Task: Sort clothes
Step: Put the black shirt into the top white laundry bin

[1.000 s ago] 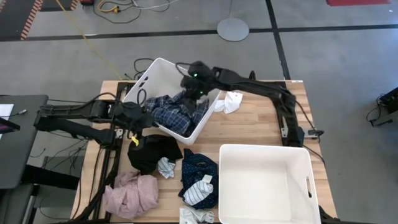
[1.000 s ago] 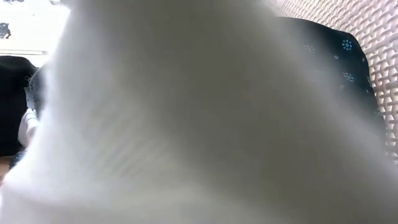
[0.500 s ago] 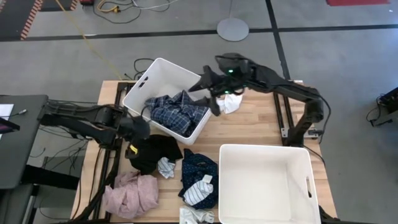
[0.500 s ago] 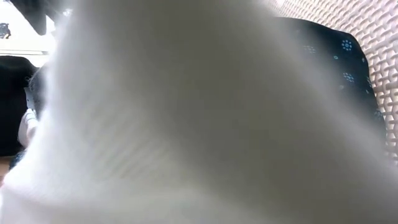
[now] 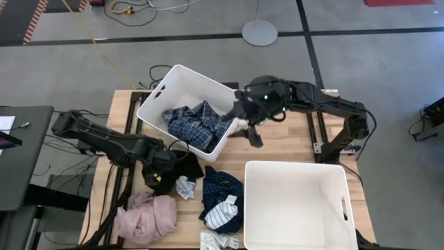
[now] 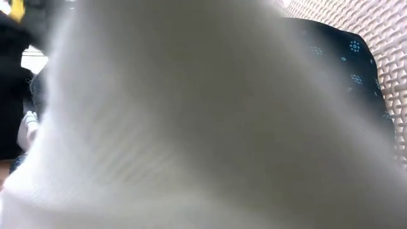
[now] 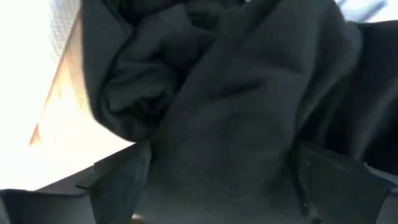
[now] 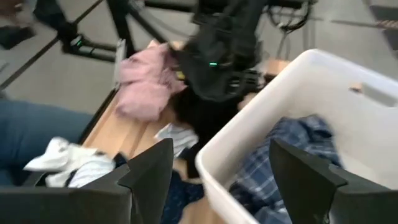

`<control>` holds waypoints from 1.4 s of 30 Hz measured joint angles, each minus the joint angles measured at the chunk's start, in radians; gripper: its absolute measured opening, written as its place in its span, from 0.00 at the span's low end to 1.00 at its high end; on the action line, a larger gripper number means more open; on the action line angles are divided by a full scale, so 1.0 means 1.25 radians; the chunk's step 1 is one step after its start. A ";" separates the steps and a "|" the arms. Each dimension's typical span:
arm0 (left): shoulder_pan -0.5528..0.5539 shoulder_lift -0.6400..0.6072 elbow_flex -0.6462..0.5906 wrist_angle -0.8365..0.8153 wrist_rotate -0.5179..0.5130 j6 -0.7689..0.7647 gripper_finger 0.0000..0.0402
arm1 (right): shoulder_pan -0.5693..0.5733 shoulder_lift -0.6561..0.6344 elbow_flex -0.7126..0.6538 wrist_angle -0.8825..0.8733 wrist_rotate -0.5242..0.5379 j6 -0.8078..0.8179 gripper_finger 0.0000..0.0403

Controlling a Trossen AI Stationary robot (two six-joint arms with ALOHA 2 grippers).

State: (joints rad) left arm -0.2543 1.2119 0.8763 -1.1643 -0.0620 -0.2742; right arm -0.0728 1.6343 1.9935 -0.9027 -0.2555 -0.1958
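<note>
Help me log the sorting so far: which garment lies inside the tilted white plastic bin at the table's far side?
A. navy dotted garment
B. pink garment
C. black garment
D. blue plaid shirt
D: the blue plaid shirt fills the tilted white plastic bin; the others lie on the table.

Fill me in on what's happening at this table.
A two-armed robot is sorting clothes. The blue plaid shirt lies in the tilted white plastic bin. The left hand is open, down over the black garment. The right hand, open and empty, hangs beside that bin. The second white bin holds nothing.
</note>
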 joint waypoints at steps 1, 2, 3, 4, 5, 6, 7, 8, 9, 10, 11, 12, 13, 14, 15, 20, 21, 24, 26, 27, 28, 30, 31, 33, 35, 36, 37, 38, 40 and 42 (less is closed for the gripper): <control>0.000 0.001 -0.025 0.021 -0.002 0.000 0.95 | 0.009 0.000 0.000 -0.008 0.000 0.000 0.70; 0.000 0.000 -0.051 0.048 -0.003 -0.001 0.95 | 0.016 0.000 0.000 -0.015 0.000 0.000 0.70; 0.000 0.000 -0.078 0.076 -0.003 -0.002 0.95 | 0.023 0.000 0.000 -0.020 0.002 -0.001 0.70; 0.000 0.000 -0.104 0.108 -0.005 -0.003 0.95 | 0.032 0.000 0.000 -0.026 0.009 -0.005 0.70; 0.000 0.000 -0.127 0.141 -0.006 -0.006 0.95 | 0.041 0.000 0.000 -0.036 0.024 -0.010 0.70; 0.000 0.000 -0.147 0.172 -0.007 -0.009 0.95 | 0.048 0.000 0.000 -0.043 0.037 -0.015 0.70; 0.000 0.000 -0.158 0.189 -0.007 -0.016 0.95 | 0.056 0.000 0.000 -0.050 0.048 -0.016 0.70; 0.000 0.002 -0.158 0.192 -0.011 -0.027 0.95 | 0.062 0.000 0.000 -0.058 0.057 -0.018 0.70; 0.001 0.011 -0.153 0.192 -0.022 -0.040 0.95 | 0.068 0.000 0.000 -0.063 0.061 -0.018 0.70; 0.002 0.016 -0.147 0.194 -0.036 -0.054 0.94 | 0.073 0.000 0.000 -0.065 0.061 -0.018 0.70; 0.001 0.017 -0.148 0.204 -0.039 -0.065 0.93 | 0.078 0.000 0.000 -0.068 0.062 -0.018 0.70; 0.000 0.017 -0.148 0.211 -0.038 -0.066 0.91 | 0.083 0.000 0.000 -0.071 0.062 -0.018 0.70; -0.003 0.016 -0.149 0.222 -0.038 -0.065 0.88 | 0.088 0.000 0.000 -0.071 0.062 -0.018 0.70; -0.005 0.016 -0.149 0.233 -0.039 -0.064 0.85 | 0.092 0.000 0.000 -0.072 0.063 -0.018 0.70; -0.006 0.017 -0.149 0.239 -0.039 -0.061 0.80 | 0.095 0.000 0.000 -0.074 0.063 -0.018 0.70; -0.006 0.016 -0.174 0.263 -0.011 -0.039 0.41 | 0.111 0.000 0.000 -0.080 0.063 -0.018 0.70; -0.007 0.017 -0.178 0.268 -0.005 -0.034 0.31 | 0.114 0.000 0.000 -0.085 0.064 -0.018 0.70; -0.017 0.020 -0.180 0.273 -0.002 -0.021 0.11 | 0.122 0.000 0.000 -0.097 0.066 -0.018 0.70; -0.024 0.020 -0.179 0.279 -0.007 -0.020 0.11 | 0.126 0.000 0.000 -0.104 0.076 -0.016 0.70; -0.029 0.021 -0.175 0.277 -0.012 -0.020 0.11 | 0.129 0.000 0.000 -0.108 0.082 -0.013 0.70; -0.034 0.021 -0.168 0.274 -0.018 -0.020 0.11 | 0.131 0.000 0.000 -0.114 0.084 -0.012 0.70; -0.045 0.021 -0.147 0.266 -0.036 -0.021 0.11 | 0.132 0.000 0.000 -0.126 0.087 -0.006 0.70; -0.052 0.021 -0.130 0.264 -0.041 -0.020 0.11 | 0.132 0.000 0.000 -0.134 0.087 -0.003 0.70; -0.066 0.021 -0.091 0.256 -0.060 -0.015 0.11 | 0.132 0.000 0.000 -0.148 0.088 0.006 0.70; -0.079 0.021 -0.046 0.230 -0.086 -0.006 0.11 | 0.132 0.000 0.000 -0.159 0.089 0.011 0.70; -0.086 0.021 -0.022 0.213 -0.102 0.000 0.11 | 0.132 0.000 0.000 -0.161 0.089 0.015 0.70; -0.093 0.021 0.002 0.197 -0.119 0.002 0.11 | 0.132 0.000 0.000 -0.161 0.089 0.019 0.70; -0.099 0.021 0.030 0.178 -0.136 0.006 0.11 | 0.132 0.000 0.000 -0.161 0.089 0.022 0.70; -0.112 0.021 0.084 0.141 -0.168 0.012 0.11 | 0.132 0.000 0.000 -0.164 0.089 0.025 0.70; -0.127 0.020 0.140 0.109 -0.203 0.018 0.11 | 0.135 0.000 0.000 -0.166 0.089 0.025 0.70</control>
State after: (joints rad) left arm -0.4133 1.2369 1.0507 -1.0280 -0.3156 -0.2512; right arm 0.0959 1.6341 1.9934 -1.1108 -0.1446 -0.1649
